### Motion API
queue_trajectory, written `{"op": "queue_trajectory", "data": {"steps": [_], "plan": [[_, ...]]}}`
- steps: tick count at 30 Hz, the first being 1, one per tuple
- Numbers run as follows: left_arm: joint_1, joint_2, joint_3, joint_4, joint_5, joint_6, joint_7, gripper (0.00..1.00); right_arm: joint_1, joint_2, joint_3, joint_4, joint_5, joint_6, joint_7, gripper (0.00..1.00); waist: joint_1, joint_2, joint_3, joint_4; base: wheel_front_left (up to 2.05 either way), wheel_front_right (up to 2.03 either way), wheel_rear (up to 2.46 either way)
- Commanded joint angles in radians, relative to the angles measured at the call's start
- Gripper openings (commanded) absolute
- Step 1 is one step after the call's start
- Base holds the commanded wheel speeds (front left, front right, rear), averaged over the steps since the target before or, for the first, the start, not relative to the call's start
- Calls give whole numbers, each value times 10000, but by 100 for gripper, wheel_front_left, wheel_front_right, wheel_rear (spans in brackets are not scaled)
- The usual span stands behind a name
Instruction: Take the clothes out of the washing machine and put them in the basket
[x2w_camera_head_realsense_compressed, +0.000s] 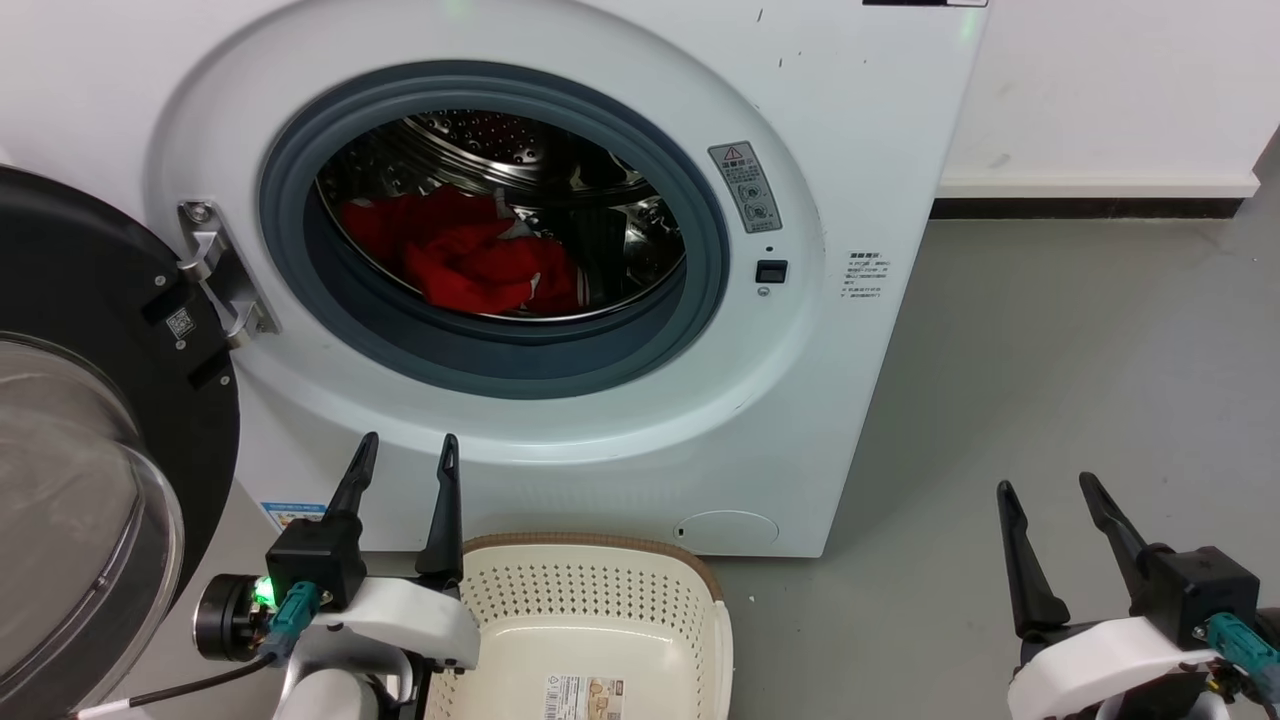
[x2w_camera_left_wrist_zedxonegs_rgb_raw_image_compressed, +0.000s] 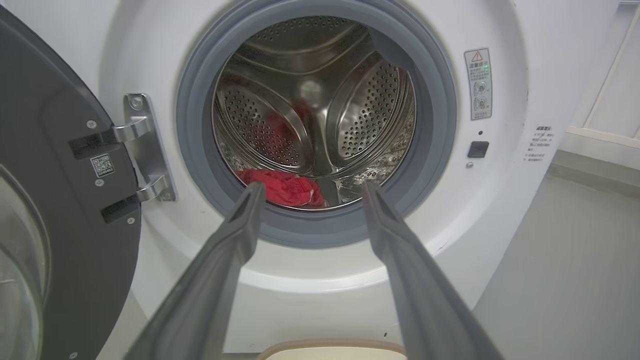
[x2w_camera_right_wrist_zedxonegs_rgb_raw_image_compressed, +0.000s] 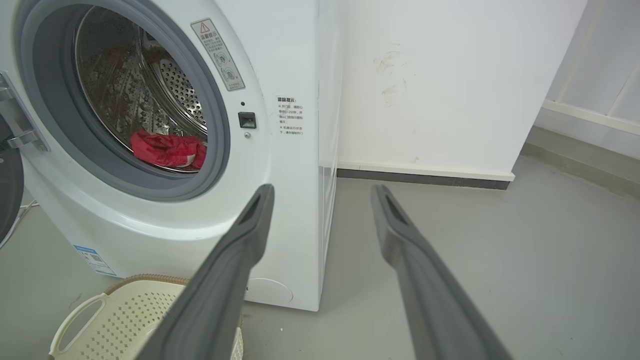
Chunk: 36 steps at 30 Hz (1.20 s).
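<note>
A: So, how will those red clothes (x2w_camera_head_realsense_compressed: 470, 262) handle?
B: Softly, I'd judge: limp fabric, light, nothing breakable, and likely to sag and trail from whatever pinches it. The bundle lies low in the steel drum (x2w_camera_head_realsense_compressed: 480, 140) of the washing machine (x2w_camera_head_realsense_compressed: 860, 380), near the front and a little left of centre, just behind the grey door seal (x2w_camera_head_realsense_compressed: 300, 190).
A: Where would you take hold?
B: On a raised fold atop the heap, where the cloth bunches thick enough for slim jaws to bite. A flat edge would probably slip out.
A: And the grippers?
B: Both are spread wide and hold nothing. The left gripper (x2w_camera_head_realsense_compressed: 410, 440) hangs below the machine's opening, just by the left edge of the cream basket (x2w_camera_head_realsense_compressed: 600, 546); the right gripper (x2w_camera_head_realsense_compressed: 1045, 483) is well off to the side, over the grey floor (x2w_camera_head_realsense_compressed: 1050, 350).
A: What do the containers hold?
B: The drum, only that red bundle as far as I can see. The basket stands against the machine's foot, under the opening, with nothing in it but a paper label (x2w_camera_head_realsense_compressed: 585, 697) on its bottom. The glass door (x2w_camera_head_realsense_compressed: 110, 300) is swung aside
</note>
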Motion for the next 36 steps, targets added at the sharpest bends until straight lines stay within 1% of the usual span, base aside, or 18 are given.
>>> {"op": "queue_trajectory", "data": {"steps": [1,11,28,36], "plan": [[-165,55,-4,16,218,54,-81,100,80,11,8,-96,-237,-3,-51,100,0,0,3,7,0,0,0],[-159,66,60,137,727,136,-262,100,162,13,31,-5,-713,-5,-103,100,0,0,-27,41,0,0,0],[64,111,155,218,570,186,-250,100,35,13,-13,209,-525,-5,-200,100,0,0,-16,17,0,0,0],[-220,149,110,430,561,184,-250,100,-3,15,54,137,-468,-5,-175,100,0,0,61,20,0,0,0]]}}
